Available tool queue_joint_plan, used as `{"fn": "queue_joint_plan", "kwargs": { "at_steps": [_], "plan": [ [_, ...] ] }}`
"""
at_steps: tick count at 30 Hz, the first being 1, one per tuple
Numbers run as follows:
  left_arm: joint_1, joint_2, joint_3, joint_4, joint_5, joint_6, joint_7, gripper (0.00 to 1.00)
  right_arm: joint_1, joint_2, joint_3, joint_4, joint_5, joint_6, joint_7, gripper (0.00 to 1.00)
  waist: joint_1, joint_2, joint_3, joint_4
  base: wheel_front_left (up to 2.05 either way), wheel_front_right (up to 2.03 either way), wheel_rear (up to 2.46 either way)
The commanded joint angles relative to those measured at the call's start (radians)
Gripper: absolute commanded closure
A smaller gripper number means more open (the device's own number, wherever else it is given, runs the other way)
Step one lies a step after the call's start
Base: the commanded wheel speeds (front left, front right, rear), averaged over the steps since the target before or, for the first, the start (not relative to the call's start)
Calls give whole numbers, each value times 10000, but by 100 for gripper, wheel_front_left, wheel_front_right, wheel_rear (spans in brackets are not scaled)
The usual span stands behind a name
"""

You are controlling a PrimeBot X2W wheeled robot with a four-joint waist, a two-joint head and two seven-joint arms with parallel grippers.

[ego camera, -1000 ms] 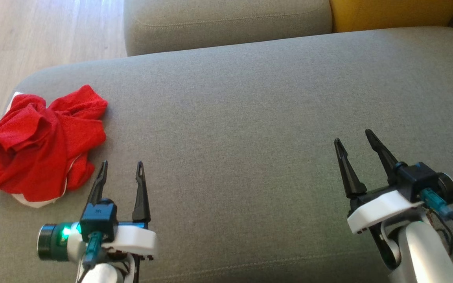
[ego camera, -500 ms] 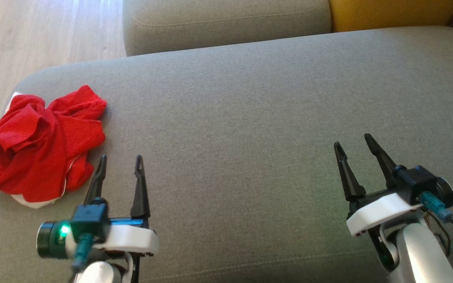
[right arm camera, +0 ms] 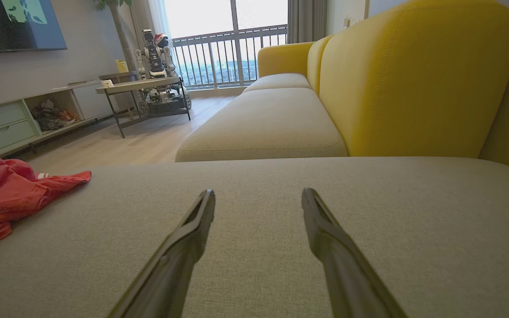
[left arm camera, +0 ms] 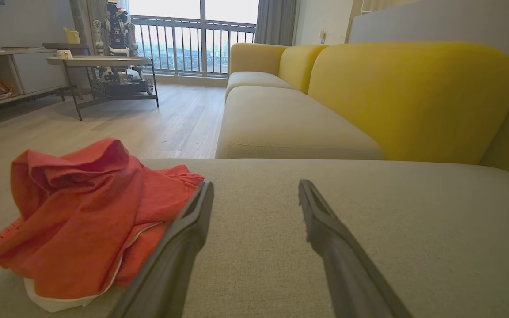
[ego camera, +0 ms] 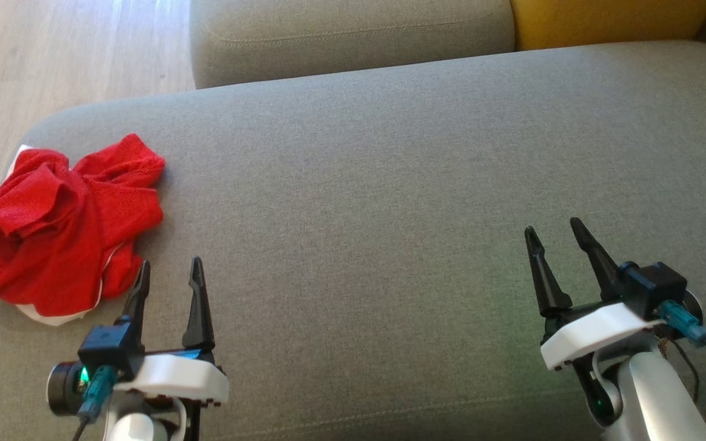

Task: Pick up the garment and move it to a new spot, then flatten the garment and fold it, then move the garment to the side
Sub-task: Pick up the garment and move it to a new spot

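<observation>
Left gripper [ego camera: 169,263]: jaws wide, nothing between them, low over the grey seat cushion [ego camera: 359,184]. Right gripper [ego camera: 553,226]: same, wide and empty, well off to my right, out of play for now.

Garment [ego camera: 65,226]: red, crumpled in a heap just off my left gripper's outer finger, slightly ahead of the tip. In the left wrist view that finger overlaps its near edge; touching or just short, can't tell. From the right gripper it's well apart, far to the left.

Handling guess: light mesh-like knit, soft, no stiffness at all, will drape and hang once lifted. Not fragile, not slippery on this fabric cushion; may drag a bit. White trim [ego camera: 53,318] shows along the near bottom edge, hem or collar, can't tell.

Where to grab: the raised fold on top of the heap, ahead-left of my left fingertips. It stands up, so the fingers can straddle it and pinch without digging into the cushion. Risk: catch one layer only and the rest trails.

Drop zone: bare cushion ahead, between both grippers, looks good for flattening.

Farther out: second seat cushion [ego camera: 353,37], yellow backrest [ego camera: 610,21], wood floor [ego camera: 53,55] beyond the garment.
</observation>
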Motion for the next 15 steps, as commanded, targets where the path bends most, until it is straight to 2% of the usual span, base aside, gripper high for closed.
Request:
{"fn": "queue_joint_plan", "kwargs": {
  "at_steps": [1, 8, 15],
  "plan": [
    [-369, -28, 397, -267, 90, -71, -124, 0, -562, -106, 225, -286, -52, -2, -93, 0, 0, 0, 1, 0, 0, 0, 0],
    [-444, -162, 682, -125, 340, -381, -124, 0, -569, -106, 144, -234, -1, -2, -93, 0, 0, 0, 12, 43, 0, 0, 0],
    [-486, -206, 824, 17, 466, -500, -124, 0, -550, -106, 89, -283, 25, -2, -93, 0, 0, 0, 17, 331, 0, 0, 0]
  ]
}}
